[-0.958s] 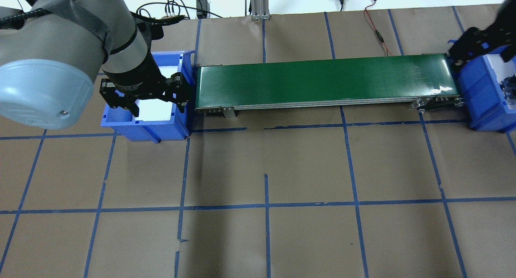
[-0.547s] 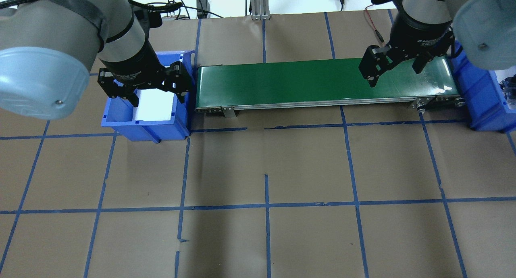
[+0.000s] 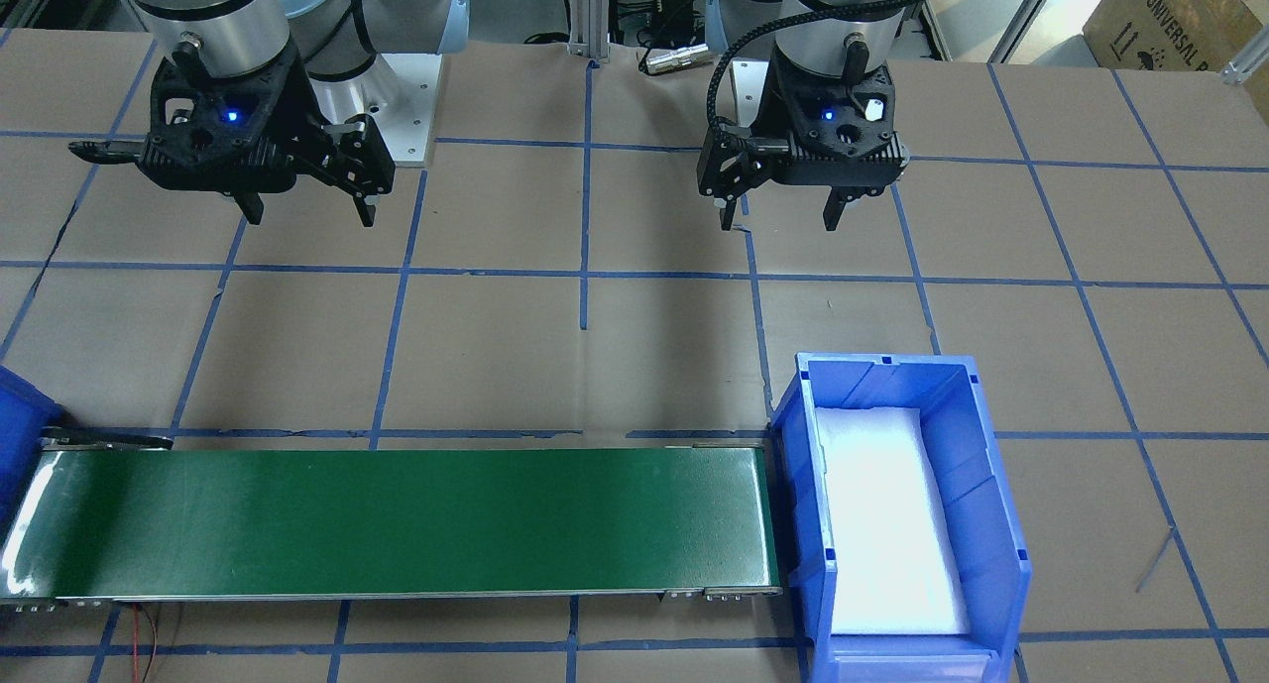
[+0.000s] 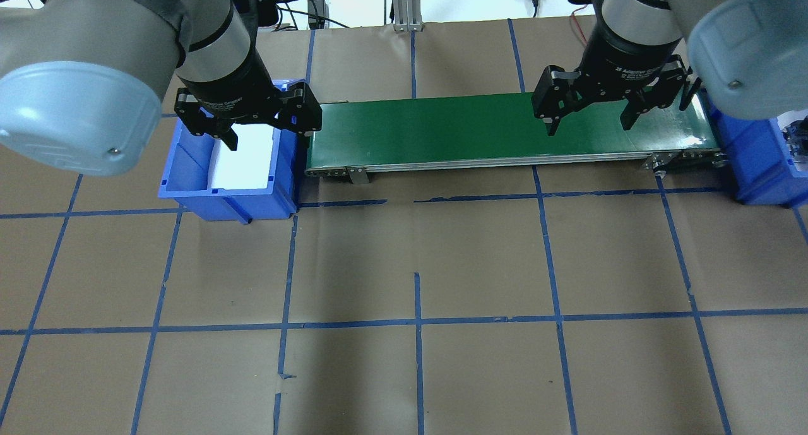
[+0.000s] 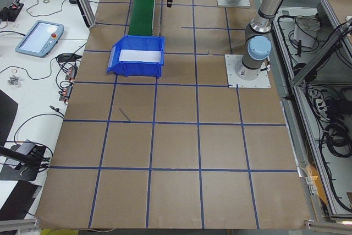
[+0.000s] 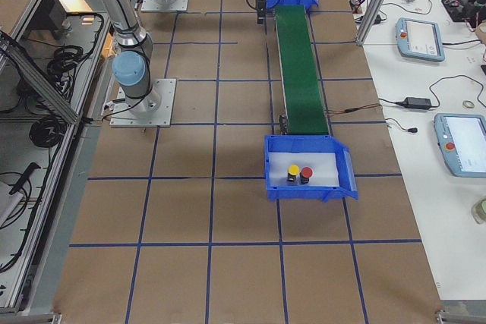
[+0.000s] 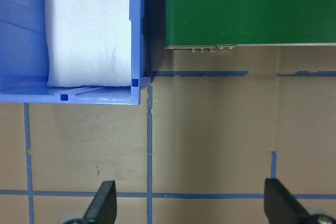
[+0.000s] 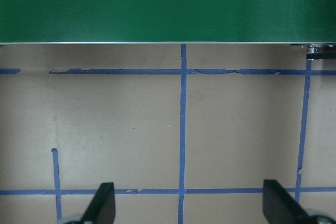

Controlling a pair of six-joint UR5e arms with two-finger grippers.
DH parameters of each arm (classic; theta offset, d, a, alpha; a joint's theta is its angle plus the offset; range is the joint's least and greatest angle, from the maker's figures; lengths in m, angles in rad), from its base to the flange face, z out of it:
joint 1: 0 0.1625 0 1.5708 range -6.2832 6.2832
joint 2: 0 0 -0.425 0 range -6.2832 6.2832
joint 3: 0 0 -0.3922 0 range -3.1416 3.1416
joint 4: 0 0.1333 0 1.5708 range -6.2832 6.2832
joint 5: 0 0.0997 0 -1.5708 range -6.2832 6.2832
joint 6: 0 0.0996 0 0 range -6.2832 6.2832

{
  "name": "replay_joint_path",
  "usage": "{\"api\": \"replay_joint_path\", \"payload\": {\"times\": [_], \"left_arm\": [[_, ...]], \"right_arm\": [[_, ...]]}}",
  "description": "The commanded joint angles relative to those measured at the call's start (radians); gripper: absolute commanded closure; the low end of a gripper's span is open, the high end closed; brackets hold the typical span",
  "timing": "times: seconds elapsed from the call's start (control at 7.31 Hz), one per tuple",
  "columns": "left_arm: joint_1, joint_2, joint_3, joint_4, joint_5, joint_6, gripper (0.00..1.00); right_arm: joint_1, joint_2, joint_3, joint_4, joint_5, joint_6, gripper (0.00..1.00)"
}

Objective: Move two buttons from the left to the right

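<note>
Exterior right view shows you both buttons, yellow-capped (image 6: 294, 173) and red-capped (image 6: 306, 174), in the blue plastic bin (image 6: 343, 175) past the green conveyor belt (image 6: 298, 66); left gripper (image 4: 264, 135) and right gripper (image 4: 589, 125) gape empty.

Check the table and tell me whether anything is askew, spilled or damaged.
Nothing stands out. Both buttons stand upright in the right-hand bin, the belt is bare, and the left-hand bin holds only its white liner. The blue floor tape is just slightly frayed.

One fixed camera looks down from behind the robot, another faces it from across the counter (image 3: 634, 346); both share the green conveyor (image 4: 505, 129) and the left blue bin (image 3: 897, 510). Two end cameras look along the counter from farther off, their far ends hard to read. Each wrist camera looks straight down, close, at the conveyor's near edge.
</note>
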State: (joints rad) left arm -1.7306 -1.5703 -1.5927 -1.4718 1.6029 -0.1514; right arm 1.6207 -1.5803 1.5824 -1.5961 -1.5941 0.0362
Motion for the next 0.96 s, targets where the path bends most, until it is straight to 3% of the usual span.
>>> {"api": "replay_joint_path", "payload": {"times": [0.0,0.27,0.82], "left_arm": [[0.006,0.012,0.01,-0.001,-0.023,0.071,0.0],[0.11,0.029,0.007,-0.016,-0.024,0.13,0.0],[0.125,0.03,0.005,-0.015,-0.018,0.135,0.0]], "right_arm": [[0.001,0.003,-0.004,0.001,0.003,0.007,0.0],[-0.016,0.003,-0.01,-0.005,0.0,0.002,0.0],[-0.012,0.003,-0.008,-0.007,0.003,0.007,0.0]]}}
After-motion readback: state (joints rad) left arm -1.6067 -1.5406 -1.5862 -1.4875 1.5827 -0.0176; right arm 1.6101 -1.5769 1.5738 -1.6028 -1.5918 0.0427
